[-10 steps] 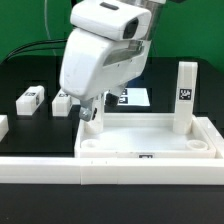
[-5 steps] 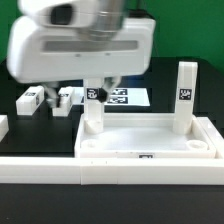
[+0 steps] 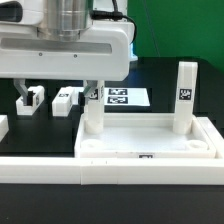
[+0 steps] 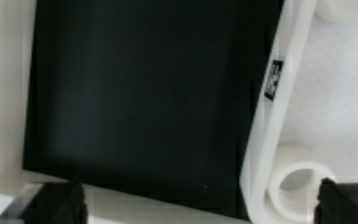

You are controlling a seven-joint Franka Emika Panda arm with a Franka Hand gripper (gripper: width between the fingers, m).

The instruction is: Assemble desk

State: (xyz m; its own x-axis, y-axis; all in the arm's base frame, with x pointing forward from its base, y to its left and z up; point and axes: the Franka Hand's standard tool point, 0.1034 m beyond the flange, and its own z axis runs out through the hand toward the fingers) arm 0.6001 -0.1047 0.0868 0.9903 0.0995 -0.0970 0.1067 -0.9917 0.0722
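The desk's white tabletop (image 3: 150, 142) lies rim-up at the front of the black table. Two white post legs stand upright in it, one at its far-left corner (image 3: 92, 116) and a tagged one at its far-right corner (image 3: 184, 94). Two more legs (image 3: 30, 98) (image 3: 65, 100) lie loose at the exterior view's left. My gripper (image 3: 60, 92) hangs open and empty nearer the camera than the loose legs, one finger above the tabletop's near-left socket. In the wrist view the gripper (image 4: 202, 208) is open over the black table, beside a tagged white rim (image 4: 274, 80) with a round socket (image 4: 300, 186).
The marker board (image 3: 128, 98) lies flat behind the tabletop. Long white border bars (image 3: 110, 166) run along the front edge, with another bar end at the exterior view's left (image 3: 3, 126). A green wall stands at the back.
The hand has swung round and shifted toward the exterior view's left, away from the left standing leg, so its broad face now fronts the camera. The jaws stayed open.
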